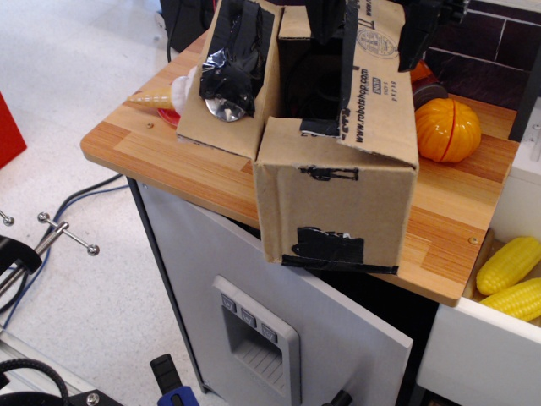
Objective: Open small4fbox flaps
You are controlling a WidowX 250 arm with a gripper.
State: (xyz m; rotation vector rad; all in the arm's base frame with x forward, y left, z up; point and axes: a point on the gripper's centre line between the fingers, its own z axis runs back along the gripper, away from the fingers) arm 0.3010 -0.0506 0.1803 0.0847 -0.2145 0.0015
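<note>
Two flaps of small4fbox folded out; end effector open.

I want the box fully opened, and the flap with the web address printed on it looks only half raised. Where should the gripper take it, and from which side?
Probably take the printed flap at its free outer edge, the long black-taped edge over the box's opening, coming from the pumpkin side. It slopes up from its fold, so that edge stands clear of the box wall. The gripper is open.
</note>
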